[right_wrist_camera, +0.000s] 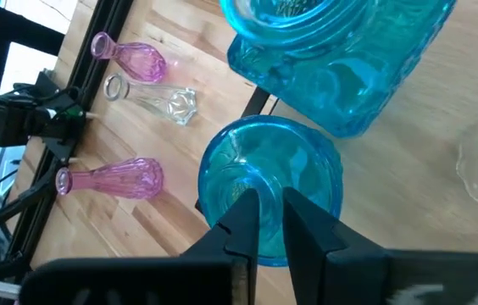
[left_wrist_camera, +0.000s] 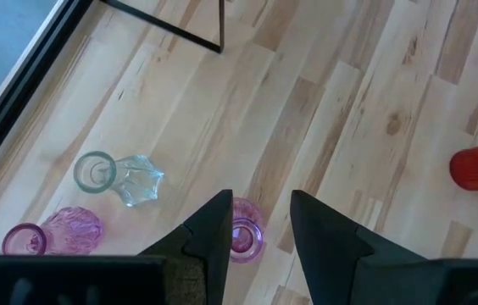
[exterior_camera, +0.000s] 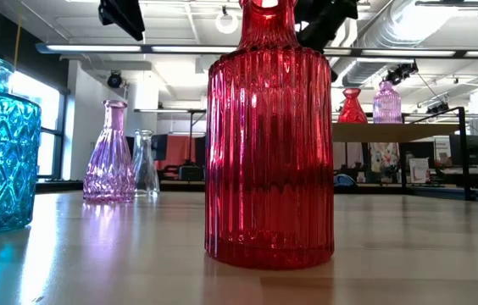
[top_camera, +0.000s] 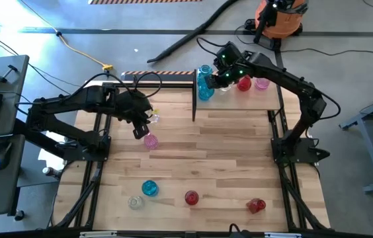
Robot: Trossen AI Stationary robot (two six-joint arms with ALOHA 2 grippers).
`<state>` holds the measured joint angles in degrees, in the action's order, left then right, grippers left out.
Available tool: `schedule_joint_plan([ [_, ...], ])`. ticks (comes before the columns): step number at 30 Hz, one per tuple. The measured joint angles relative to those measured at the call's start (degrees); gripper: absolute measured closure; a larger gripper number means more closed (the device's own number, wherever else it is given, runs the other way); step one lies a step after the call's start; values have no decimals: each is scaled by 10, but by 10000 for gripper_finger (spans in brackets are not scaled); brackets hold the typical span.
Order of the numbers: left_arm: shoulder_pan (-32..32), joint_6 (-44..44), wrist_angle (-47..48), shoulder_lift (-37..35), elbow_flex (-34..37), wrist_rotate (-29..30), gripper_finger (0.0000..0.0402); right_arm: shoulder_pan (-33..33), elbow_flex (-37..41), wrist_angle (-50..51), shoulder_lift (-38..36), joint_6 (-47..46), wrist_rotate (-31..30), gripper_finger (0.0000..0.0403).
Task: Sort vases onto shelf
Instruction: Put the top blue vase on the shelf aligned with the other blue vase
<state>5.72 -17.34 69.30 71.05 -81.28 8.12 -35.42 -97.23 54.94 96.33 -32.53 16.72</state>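
Left gripper (top_camera: 139, 131) hovers over the mid-left worktop (top_camera: 226, 152), fingers (left_wrist_camera: 213, 233) spread open and empty. In the left wrist view a standing pink vase (left_wrist_camera: 244, 238) sits right below the gap between them, mouth up; same vase in the high view, just beside the gripper. Two more stand near it: a clear vase (left_wrist_camera: 120, 176) and a second pink vase (left_wrist_camera: 52, 235). So the left arm looks lined up for a pick, not yet gripping.

Front edge, left to right: small clear vase (top_camera: 135, 202), teal vase (top_camera: 149, 188), red vase (top_camera: 192, 198), then another red one (top_camera: 256, 205).

Right gripper (top_camera: 218, 77) is over the shelf (top_camera: 269, 96) at the back, at its left end. Its fingers (right_wrist_camera: 241, 222) are nearly shut on the rim of a blue vase (right_wrist_camera: 270, 188), one finger inside the mouth, one outside. A second, bigger blue vase (right_wrist_camera: 341, 59) stands just beside it. Further right on the shelf: a red vase (top_camera: 243, 83) and a pink one (top_camera: 262, 82).

Step in hand, as I read it: right arm placing the blue vase on the shelf next to its colour match.

Next move calls for opening the right fingers fully and lifting straight up so the rim isn't dragged and the neighbour isn't bumped. The left fingers need to drop onto the pink vase's neck and close.
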Motion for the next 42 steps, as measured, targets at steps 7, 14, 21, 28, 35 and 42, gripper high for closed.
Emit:
schedule_joint_plan([
  [7, 0, 0, 0, 0, 0, 0, 289, 0, 0, -10, 0, 0, -17, 344],
  [14, 0, 0, 0, 0, 0, 0, 289, -2, 0, -34, 0, -5, -18, 332],
  [21, 0, 0, 0, 0, 0, 0, 289, -12, -51, 7, 1, 5, -17, 331],
  [28, 0, 0, 0, 0, 0, 0, 289, -7, -112, 110, 0, 18, -17, 331],
  [35, 0, 0, 0, 0, 0, 0, 289, 27, -75, 142, 0, 31, -40, 331],
  [42, 0, 0, 0, 0, 0, 0, 289, 51, -25, 111, 0, 31, -53, 331],
])
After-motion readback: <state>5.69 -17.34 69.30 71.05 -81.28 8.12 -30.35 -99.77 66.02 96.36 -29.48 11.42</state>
